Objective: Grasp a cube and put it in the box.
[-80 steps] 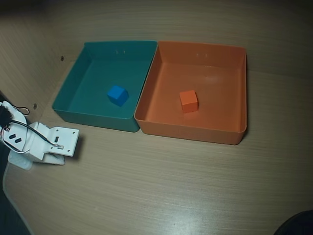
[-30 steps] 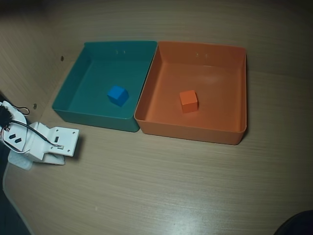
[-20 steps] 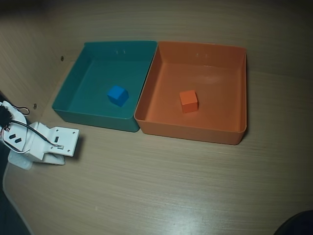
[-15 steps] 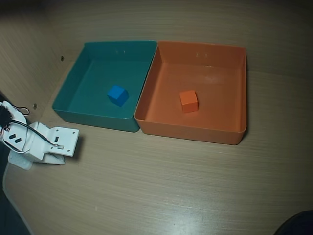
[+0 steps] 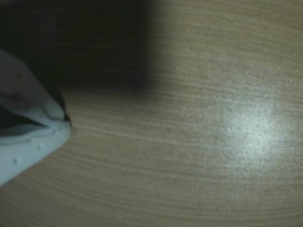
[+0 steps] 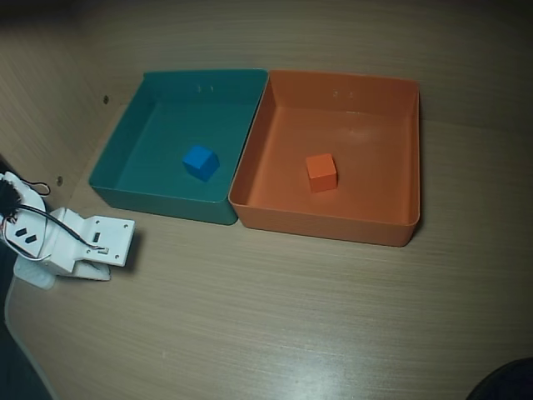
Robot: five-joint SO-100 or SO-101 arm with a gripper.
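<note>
The small orange cube lies inside the orange box, near its middle, in the overhead view. My gripper rests low over the table at the left, in front of the teal tray and far from the cube. In the wrist view the two white fingers enter from the left edge and meet at their tips, so the gripper is shut and holds nothing. The cube and the box are out of the wrist view, which shows only bare wood.
A teal-green tray stands against the orange box's left side with a blue cube in it. The wooden table stretches in front of both trays. A dark object sits at the bottom right corner.
</note>
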